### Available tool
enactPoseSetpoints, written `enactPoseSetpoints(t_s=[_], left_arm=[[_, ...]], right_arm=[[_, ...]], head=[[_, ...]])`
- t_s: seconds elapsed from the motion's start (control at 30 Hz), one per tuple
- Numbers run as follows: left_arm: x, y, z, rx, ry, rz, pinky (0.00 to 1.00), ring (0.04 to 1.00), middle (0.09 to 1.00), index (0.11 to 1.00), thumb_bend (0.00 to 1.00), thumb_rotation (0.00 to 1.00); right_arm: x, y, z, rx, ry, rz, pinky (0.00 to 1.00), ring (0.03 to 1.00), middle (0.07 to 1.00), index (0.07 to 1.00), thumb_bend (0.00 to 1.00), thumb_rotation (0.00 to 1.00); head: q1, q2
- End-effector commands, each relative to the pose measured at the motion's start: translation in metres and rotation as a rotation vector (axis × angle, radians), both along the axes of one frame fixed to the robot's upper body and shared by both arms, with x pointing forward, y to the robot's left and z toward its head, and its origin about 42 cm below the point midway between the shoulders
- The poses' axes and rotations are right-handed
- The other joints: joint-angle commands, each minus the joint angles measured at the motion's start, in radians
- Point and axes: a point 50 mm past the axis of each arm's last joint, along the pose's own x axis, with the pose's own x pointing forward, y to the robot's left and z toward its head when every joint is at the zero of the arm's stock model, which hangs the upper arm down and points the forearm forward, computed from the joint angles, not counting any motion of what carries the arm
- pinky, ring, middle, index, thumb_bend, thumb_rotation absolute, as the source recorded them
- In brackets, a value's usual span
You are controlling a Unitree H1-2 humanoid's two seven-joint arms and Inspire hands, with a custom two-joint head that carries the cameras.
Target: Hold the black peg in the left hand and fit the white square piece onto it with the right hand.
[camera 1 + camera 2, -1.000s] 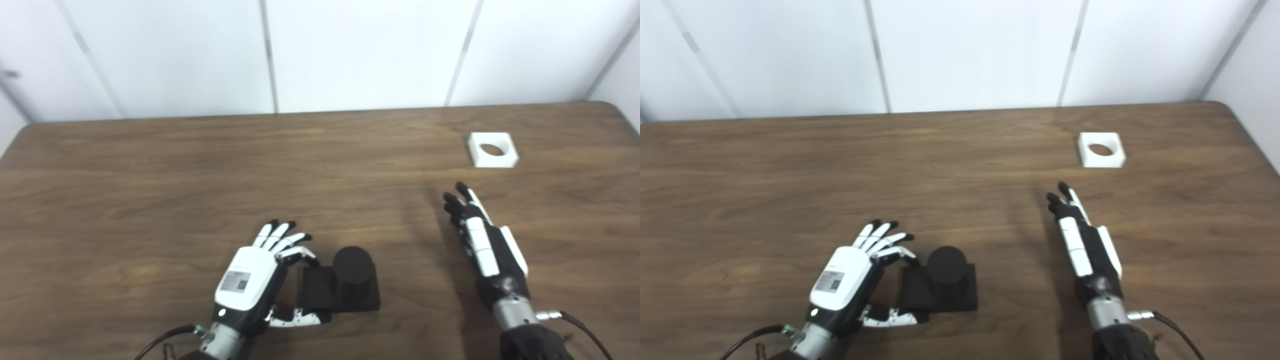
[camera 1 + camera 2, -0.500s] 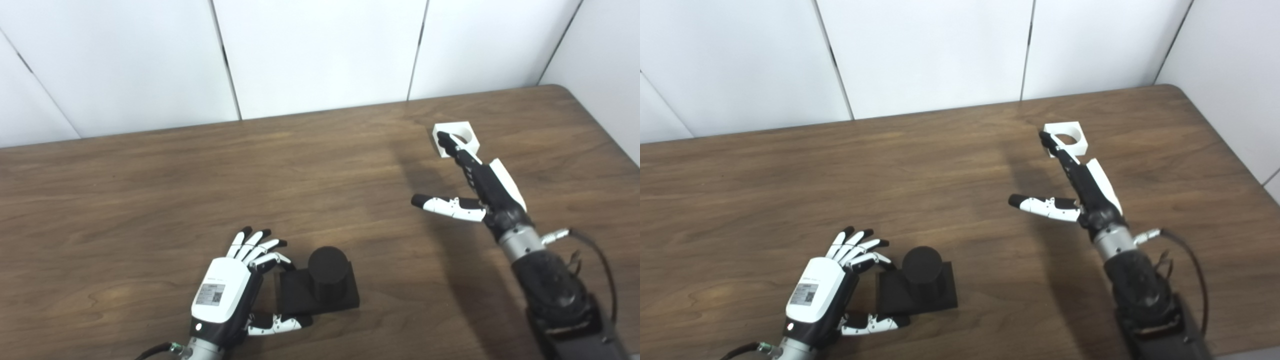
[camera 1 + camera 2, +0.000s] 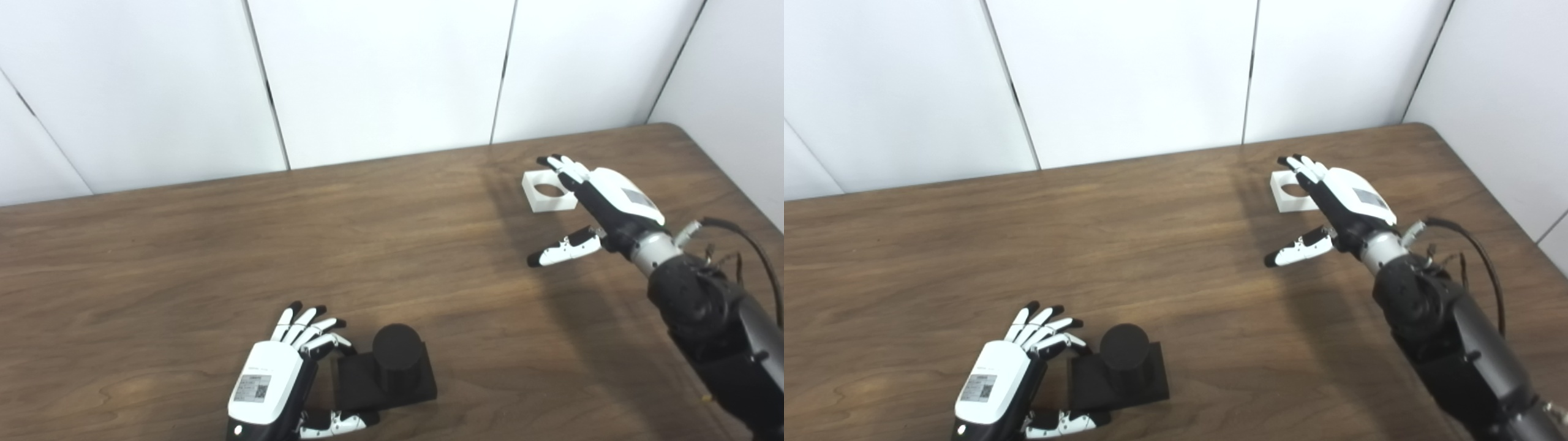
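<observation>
The black peg (image 3: 397, 358), a round post on a square black base, stands on the wooden table near the front edge. My left hand (image 3: 278, 383) lies part shut just left of it, index finger and thumb closed on the base's left side. The white square piece (image 3: 544, 192) with a round hole lies flat at the far right. My right hand (image 3: 597, 199) hovers over it, open, fingers spread above its right part and thumb stretched out toward the near side. The piece's right edge is hidden by the fingers.
The brown wooden table (image 3: 245, 257) ends at a white panelled wall behind and at a rounded far right corner (image 3: 680, 130). A black cable (image 3: 744, 236) loops off the right wrist.
The camera has shifted. My right hand has turned palm down and moved further over the white piece, thumb swung to the near side. The left hand and peg keep their places.
</observation>
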Motion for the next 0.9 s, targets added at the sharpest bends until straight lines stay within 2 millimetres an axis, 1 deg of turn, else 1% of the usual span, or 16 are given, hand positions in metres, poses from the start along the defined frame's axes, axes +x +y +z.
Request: enactPoseSetpoints(t_s=[0.0,0.17,0.27,0.37,0.4,0.63,0.73,0.87], left_arm=[[-0.01,0.006,-0.015,0.114,0.068,0.0,1.0,0.917,0.805,0.485,0.52,0.05],[-0.01,0.007,-0.016,0.122,0.07,0.006,1.0,0.908,0.804,0.485,0.52,0.05],[-0.011,0.008,-0.017,0.122,0.07,0.007,1.0,0.904,0.802,0.485,0.52,0.05],[-0.011,0.008,-0.018,0.122,0.068,0.007,1.0,0.901,0.795,0.485,0.52,0.05],[-0.011,0.009,-0.019,0.124,0.067,0.008,1.0,0.901,0.794,0.484,0.52,0.05],[-0.011,0.01,-0.021,0.143,0.056,0.014,1.0,0.9,0.783,0.484,0.52,0.05],[-0.012,0.009,-0.021,0.145,0.055,0.017,1.0,0.903,0.785,0.484,0.52,0.05],[-0.012,0.009,-0.02,0.142,0.051,0.018,1.0,0.899,0.785,0.484,0.52,0.05]], right_arm=[[0.011,0.0,0.027,-0.077,-0.055,-0.006,1.0,1.0,1.0,0.953,0.99,0.26],[0.032,-0.001,0.036,-0.145,-0.03,-0.021,1.0,1.0,1.0,0.95,1.0,0.24],[0.045,-0.003,0.04,-0.183,-0.01,-0.038,1.0,1.0,1.0,0.958,0.99,0.24],[0.059,-0.008,0.043,-0.247,0.02,-0.05,1.0,1.0,1.0,0.972,0.97,0.25],[0.064,-0.01,0.044,-0.273,0.031,-0.053,1.0,1.0,1.0,0.973,0.96,0.25],[0.094,-0.02,0.048,-0.367,0.098,-0.079,1.0,1.0,1.0,0.971,0.99,0.25],[0.105,-0.025,0.049,-0.401,0.128,-0.096,1.0,1.0,1.0,0.972,0.98,0.26],[0.116,-0.03,0.051,-0.424,0.138,-0.104,1.0,1.0,1.0,0.96,0.99,0.24]], head=[[-0.001,0.001],[-0.025,-0.042],[-0.036,-0.058],[-0.039,-0.061],[-0.046,-0.071],[-0.048,-0.074],[-0.05,-0.076],[-0.05,-0.078]])
